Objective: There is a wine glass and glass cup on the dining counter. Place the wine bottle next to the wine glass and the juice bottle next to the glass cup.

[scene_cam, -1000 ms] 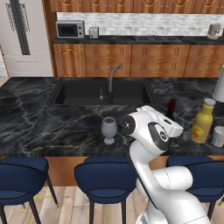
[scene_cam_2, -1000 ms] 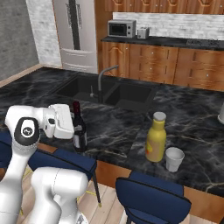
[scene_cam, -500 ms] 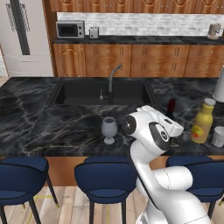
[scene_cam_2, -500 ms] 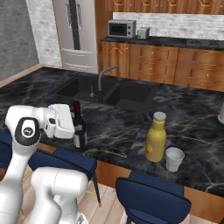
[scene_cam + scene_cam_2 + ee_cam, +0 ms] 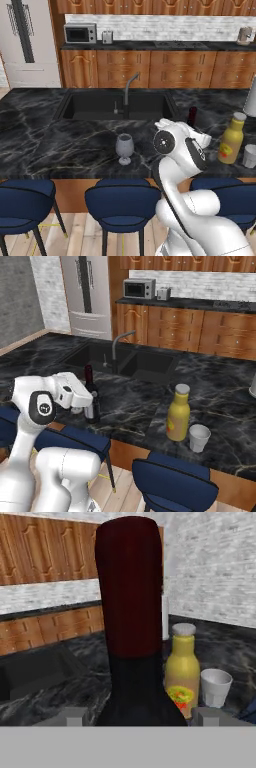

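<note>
On long black marble-veined dining counter [image 5: 60, 145]: stemmed clear wine glass [image 5: 124, 148] near front edge, slim dark wine bottle [image 5: 91, 395] right of it, stout yellow juice bottle [image 5: 178, 412] further right, short pale tumbler [image 5: 199, 437] just beside it, toward right end

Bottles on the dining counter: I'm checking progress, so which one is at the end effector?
The wine bottle, slim and dark with a reddish top, stands between the end effector's fingers. The stout yellow juice bottle stands apart, beside the glass cup.

Arm has moved, fingers now around the wine bottle — wine bottle [image 5: 90, 391], juice bottle [image 5: 178, 413] both as a second ago.
</note>
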Robot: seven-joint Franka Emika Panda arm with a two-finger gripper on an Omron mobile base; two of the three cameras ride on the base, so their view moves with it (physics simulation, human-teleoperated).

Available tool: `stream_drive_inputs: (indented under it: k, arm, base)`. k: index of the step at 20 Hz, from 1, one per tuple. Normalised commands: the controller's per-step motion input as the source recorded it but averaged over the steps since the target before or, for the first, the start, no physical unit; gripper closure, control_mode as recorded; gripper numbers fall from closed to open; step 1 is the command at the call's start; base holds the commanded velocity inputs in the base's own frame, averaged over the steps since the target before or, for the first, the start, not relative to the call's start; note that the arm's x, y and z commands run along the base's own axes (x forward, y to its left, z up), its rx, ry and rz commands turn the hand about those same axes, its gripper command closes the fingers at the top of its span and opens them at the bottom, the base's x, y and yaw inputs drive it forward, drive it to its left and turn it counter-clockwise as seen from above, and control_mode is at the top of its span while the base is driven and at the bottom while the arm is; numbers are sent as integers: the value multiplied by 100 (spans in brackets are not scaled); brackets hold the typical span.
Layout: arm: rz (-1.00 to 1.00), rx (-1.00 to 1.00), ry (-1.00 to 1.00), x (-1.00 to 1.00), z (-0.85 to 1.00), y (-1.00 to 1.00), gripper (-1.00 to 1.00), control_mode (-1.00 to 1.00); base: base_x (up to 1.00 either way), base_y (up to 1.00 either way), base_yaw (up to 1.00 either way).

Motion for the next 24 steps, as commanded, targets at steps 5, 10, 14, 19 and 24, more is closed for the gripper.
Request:
stream_drive_inputs:
  k: [5,10,14,19,24]
  arm:
    - [48,4,1,27,0,0,100,-100]
    - [49,3,6,25,-2,4,100,-100]
    - [53,7,3,18,-1,0,100,-100]
    - [46,5,16,11,1,6,100,-100]
    - [49,4,13,3,0,14,100,-100]
  base:
    - [0,0,0]
    - [0,0,0]
    - [0,0,0]
    - [0,0,0]
    - [0,0,0]
